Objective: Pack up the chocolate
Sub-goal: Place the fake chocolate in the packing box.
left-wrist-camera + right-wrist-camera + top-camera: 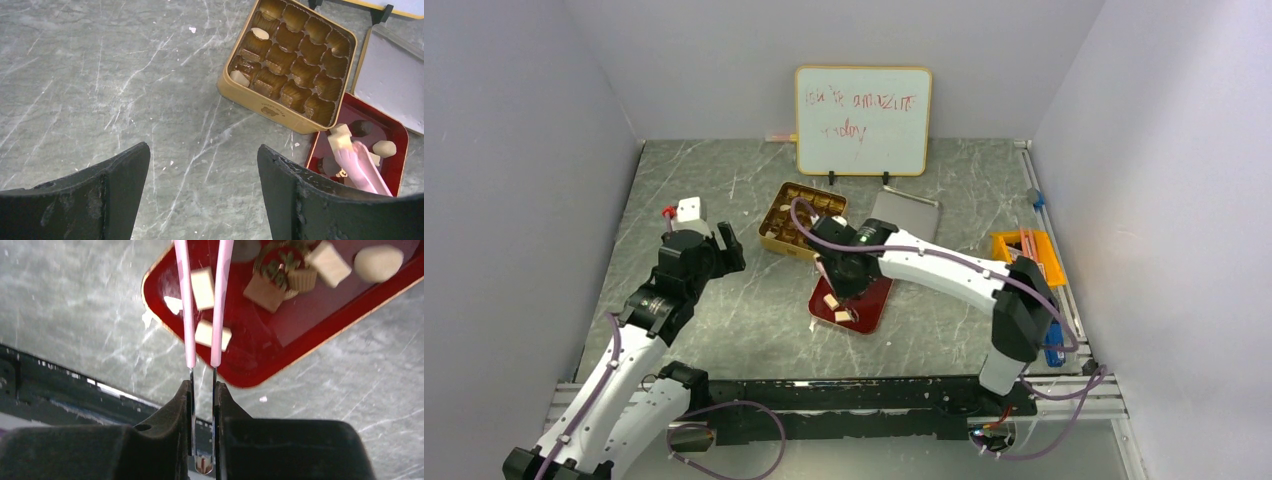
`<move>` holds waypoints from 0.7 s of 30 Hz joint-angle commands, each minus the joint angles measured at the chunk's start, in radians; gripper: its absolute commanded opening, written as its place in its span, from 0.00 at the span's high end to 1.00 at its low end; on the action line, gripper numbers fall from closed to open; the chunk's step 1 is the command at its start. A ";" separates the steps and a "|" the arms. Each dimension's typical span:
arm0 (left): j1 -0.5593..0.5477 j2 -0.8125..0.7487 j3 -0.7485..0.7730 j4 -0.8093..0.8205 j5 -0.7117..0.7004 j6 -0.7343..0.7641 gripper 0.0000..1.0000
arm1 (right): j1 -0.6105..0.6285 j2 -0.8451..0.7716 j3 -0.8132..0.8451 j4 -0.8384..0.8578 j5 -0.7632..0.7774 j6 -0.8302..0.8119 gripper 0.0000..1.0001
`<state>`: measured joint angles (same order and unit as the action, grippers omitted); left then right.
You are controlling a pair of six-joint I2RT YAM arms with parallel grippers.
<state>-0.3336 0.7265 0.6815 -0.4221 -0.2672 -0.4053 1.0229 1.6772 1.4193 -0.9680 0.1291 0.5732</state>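
An open gold tin (260, 107) holds two cream chocolate pieces, its other brown cells being empty. Right of the tin lies a red tray (280, 355) with loose cream and tan chocolate pieces (327, 262). My right gripper (202, 384) hangs over the tray's back-left part, shut on the pink tweezers (187, 315). A cream piece (340, 137) sits at the tweezers' tip; I cannot tell whether it is pinched. My left gripper (202, 147) is open with nothing in it, above bare table left of the tin (799, 215).
The tin's grey lid (906, 215) lies flat behind the tray (874, 318). A small whiteboard (862, 120) stands at the back. An orange holder (1024, 255) and a blue object (1052, 345) sit along the right wall. A black rail (844, 395) runs along the near edge.
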 commanded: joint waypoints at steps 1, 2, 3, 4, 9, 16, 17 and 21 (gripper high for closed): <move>-0.004 0.005 0.033 0.053 0.006 0.002 0.17 | -0.076 0.066 0.114 0.046 0.038 -0.053 1.00; -0.004 0.006 0.034 0.055 0.007 0.005 0.17 | -0.099 0.080 0.128 0.058 0.035 -0.064 1.00; -0.004 0.008 0.035 0.057 0.009 0.006 0.17 | -0.130 0.093 0.140 0.066 0.031 -0.076 1.00; -0.004 0.011 0.036 0.059 0.010 0.007 0.17 | -0.151 0.104 0.152 0.074 0.028 -0.086 1.00; -0.004 0.021 0.038 0.069 0.016 0.013 0.17 | -0.232 0.169 0.214 0.095 0.023 -0.129 1.00; -0.004 0.040 0.035 0.085 0.020 0.023 0.17 | -0.294 0.244 0.271 0.123 -0.003 -0.161 1.00; -0.004 0.042 0.035 0.087 0.021 0.025 0.17 | -0.297 0.255 0.282 0.124 -0.001 -0.165 1.00; -0.003 0.044 0.028 0.094 0.026 0.023 0.17 | -0.307 0.300 0.332 0.121 0.003 -0.177 1.00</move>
<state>-0.3340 0.7696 0.6815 -0.3763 -0.2581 -0.3950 0.7246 1.9549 1.6737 -0.8803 0.1265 0.4271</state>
